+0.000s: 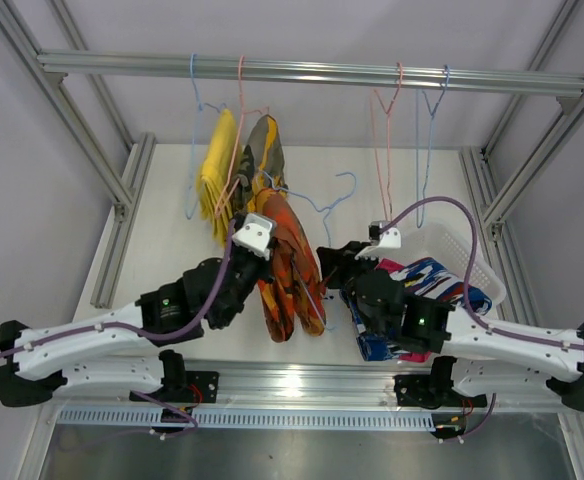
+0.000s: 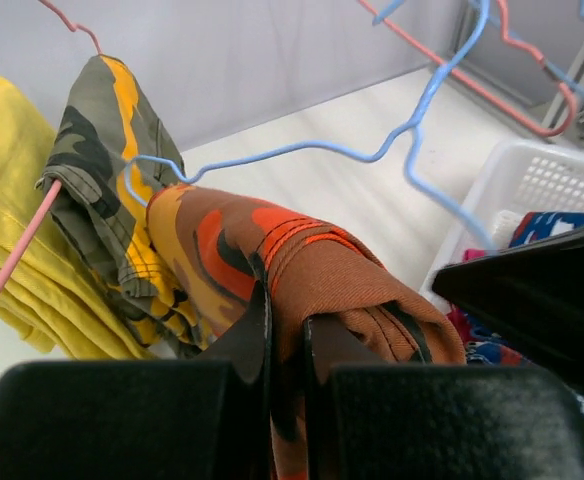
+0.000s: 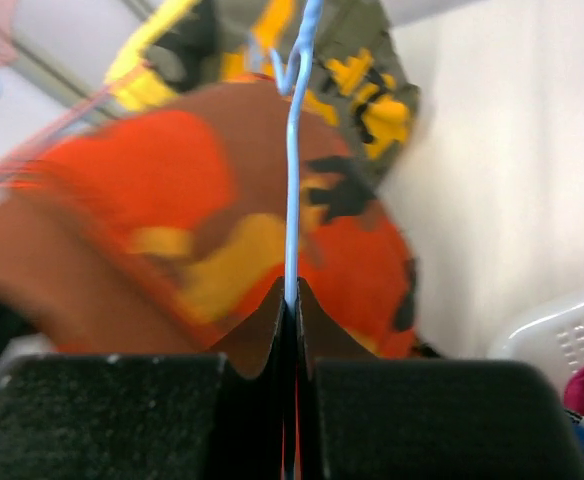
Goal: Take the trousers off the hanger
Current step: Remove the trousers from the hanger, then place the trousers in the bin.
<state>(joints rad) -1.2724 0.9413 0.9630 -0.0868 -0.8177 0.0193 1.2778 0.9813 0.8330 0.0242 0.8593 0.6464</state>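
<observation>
The left gripper is clamped on a thick fold of the orange-red patterned cloth trousers, which are bunched right at and ahead of its fingertips. The right gripper is pinched together on the thin light blue wire hanger, whose wire runs straight up from between the jaws with the orange-red cloth just behind it. This hanger is seen off the metal rail, between the two grippers. The orange-red trousers are judged not yet pulled clear of it, though the exact contact is hidden by cloth. To the right of the right gripper, the blue-and-white patterned cloth trousers and a bit of magenta pink cloth are seen lying in the white plastic mesh basket, so two garments are taken as done. Beyond the left gripper, the plain yellow cloth trousers and the yellow-brown camouflage cloth trousers are still hung from the rail on wire hangers. Two bare wire hangers are left on the rail beyond the right gripper. Progress is judged near halfway: the third pair is in hand and two are untouched.
</observation>
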